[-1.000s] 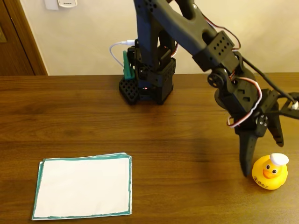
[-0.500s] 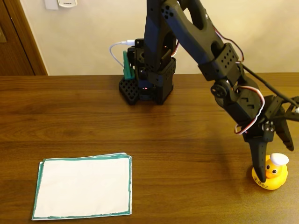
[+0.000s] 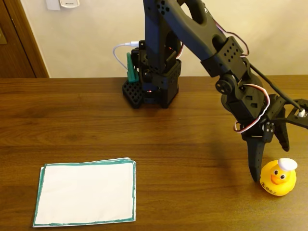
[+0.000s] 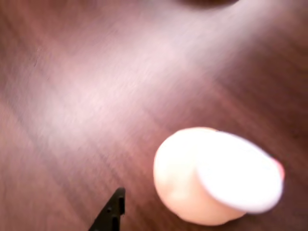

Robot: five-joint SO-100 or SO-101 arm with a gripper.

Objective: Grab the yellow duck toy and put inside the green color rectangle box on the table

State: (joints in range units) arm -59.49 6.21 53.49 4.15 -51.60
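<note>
Yellow duck [image 3: 278, 178] sat on the table [image 3: 192, 125] far from the paper [image 3: 85, 192]; gripper [image 3: 269, 163] spread open just beside it, holding nothing.

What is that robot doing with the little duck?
The robot arm is reaching down with its hand open right beside the yellow duck toy, which sits on the brown table. One finger stands just left of the duck in the fixed view, but nothing is gripped yet. The wrist view shows the duck close up and blurry. The white paper with the green border lies far off to the left, with nothing on it.
</note>
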